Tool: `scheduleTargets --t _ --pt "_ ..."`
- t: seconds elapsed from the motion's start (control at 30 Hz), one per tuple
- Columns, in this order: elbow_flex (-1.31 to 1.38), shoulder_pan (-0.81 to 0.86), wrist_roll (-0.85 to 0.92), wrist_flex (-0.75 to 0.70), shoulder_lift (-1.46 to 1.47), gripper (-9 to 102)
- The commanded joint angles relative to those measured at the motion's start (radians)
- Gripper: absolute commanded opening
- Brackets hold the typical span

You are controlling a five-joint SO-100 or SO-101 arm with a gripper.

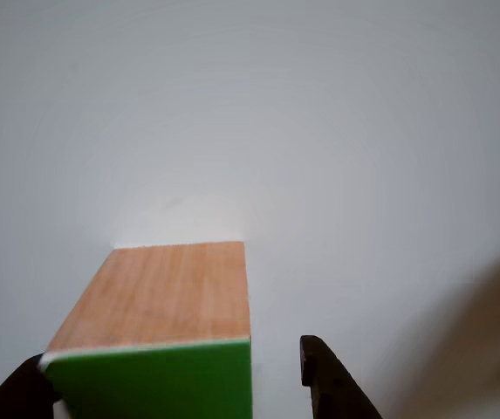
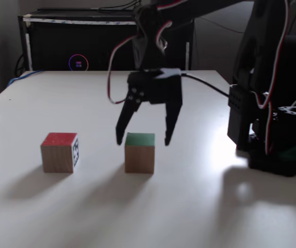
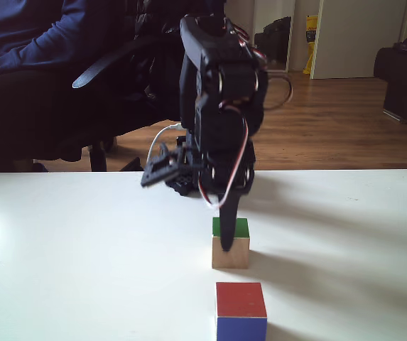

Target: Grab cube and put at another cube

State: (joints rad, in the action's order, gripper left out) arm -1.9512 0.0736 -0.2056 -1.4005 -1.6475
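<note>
Cube [image 2: 139, 153] btwn tips of wide-open claw [image 2: 143, 138], seemingly untouched, nothing gripped.

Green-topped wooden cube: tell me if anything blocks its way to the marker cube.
Nothing visible does. In a fixed view the green-topped wooden cube and the marker cube stand apart on the white table with bare surface between them. The open gripper straddles the wooden cube.

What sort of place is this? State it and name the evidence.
Probably a room in a home used as a hobby workspace: a white table, a wooden floor with a white door behind, and a person's sleeve at an office chair.
</note>
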Motion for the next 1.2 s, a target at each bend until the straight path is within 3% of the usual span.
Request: scheduleTargets --t 0.0,0.23,0.6,0.83,1.17 --pt "0.051 0.012 0.006 0.023 0.037 42" --pt "0.06 0.012 0.003 0.063 0.11 41" --pt "0.1 0.038 0.003 0.081 0.095 19" --pt "0.11 0.051 -0.008 0.075 -0.002 15" --pt "0.362 -0.038 -0.078 -0.123 -0.091 15"
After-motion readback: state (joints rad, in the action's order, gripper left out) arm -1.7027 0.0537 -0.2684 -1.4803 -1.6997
